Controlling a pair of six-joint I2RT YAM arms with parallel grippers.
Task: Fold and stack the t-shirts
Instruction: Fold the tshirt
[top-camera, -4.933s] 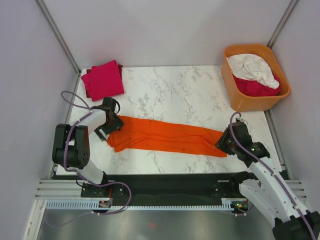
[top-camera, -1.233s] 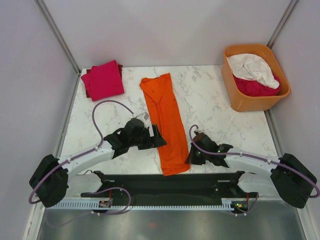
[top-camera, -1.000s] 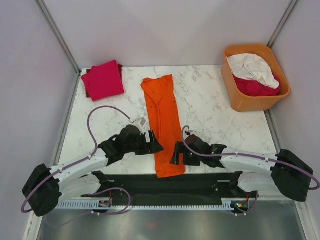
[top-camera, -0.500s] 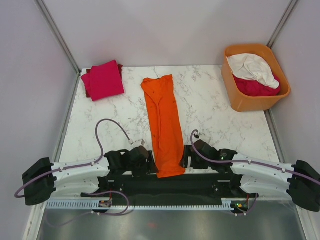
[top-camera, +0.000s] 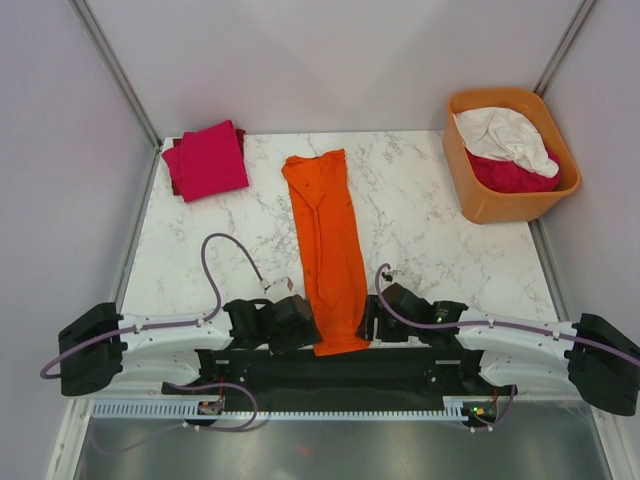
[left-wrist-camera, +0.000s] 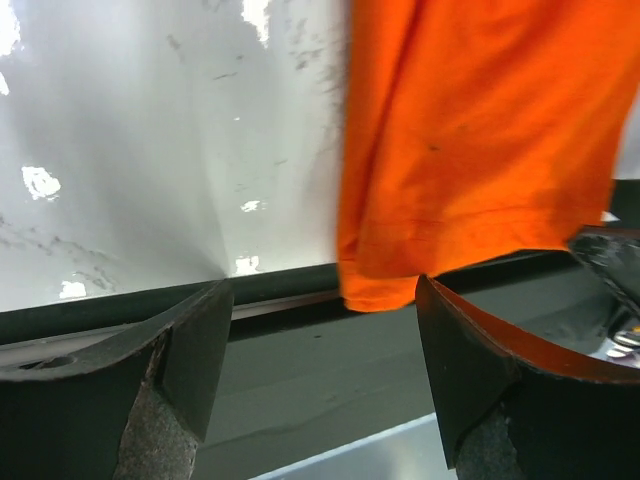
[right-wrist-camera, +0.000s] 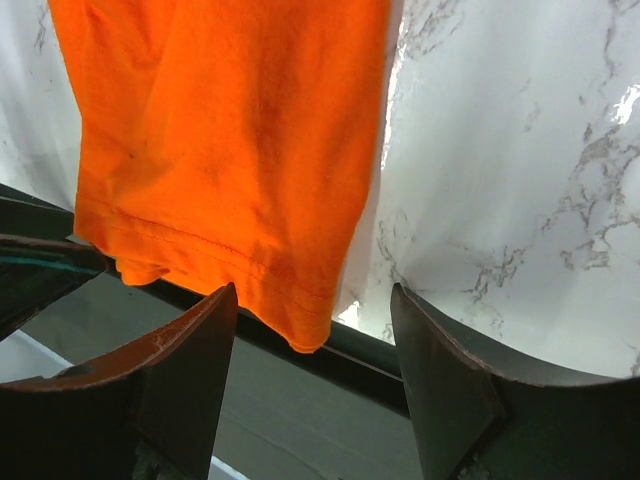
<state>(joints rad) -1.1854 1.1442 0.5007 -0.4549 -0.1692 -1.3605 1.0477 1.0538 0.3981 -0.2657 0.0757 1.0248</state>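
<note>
The orange shirt (top-camera: 325, 245) lies folded into a long narrow strip down the middle of the table (top-camera: 420, 220). Its near hem hangs just over the front edge. The left gripper (top-camera: 296, 322) sits low at the hem's left corner and the right gripper (top-camera: 373, 318) at its right corner. In both wrist views the fingers stand wide apart and grip nothing, with the hem showing between them; whether they touch the cloth cannot be told. A folded pink shirt (top-camera: 208, 160) rests at the far left corner. The tub (top-camera: 500, 208) at far right holds a white shirt (top-camera: 505, 132) over a crimson shirt (top-camera: 515, 175).
</note>
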